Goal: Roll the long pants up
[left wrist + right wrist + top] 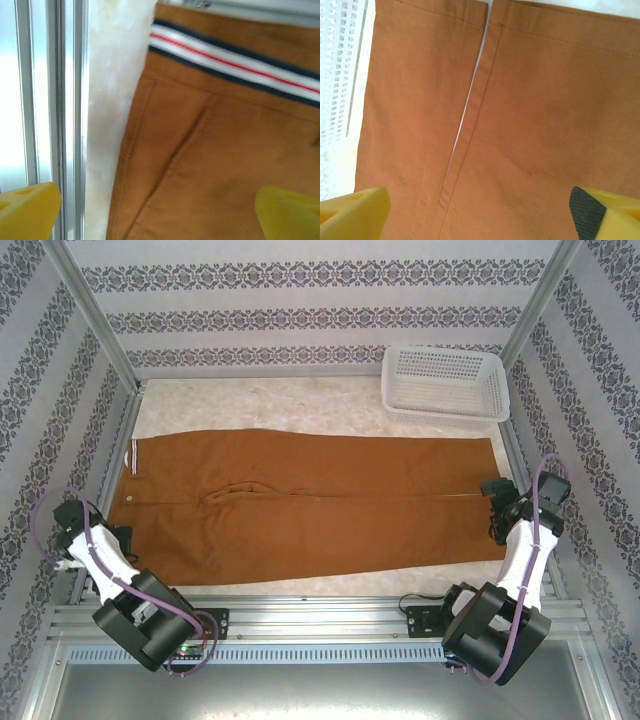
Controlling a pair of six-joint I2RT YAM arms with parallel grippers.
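Long pants [310,505]: flat, long axis running hand to hand. Cuffs [490,20] at right hand [497,508], released. Waistband [230,62] at left hand [112,536], released.

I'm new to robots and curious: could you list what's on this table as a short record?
Garment: long pants, rust-brown, flat, unrolled
Ends: striped waistband at left, hems at right
Basket: white mesh basket, far right corner, apart from pants
Left gripper: open, at waist end
Right gripper: open, over leg ends
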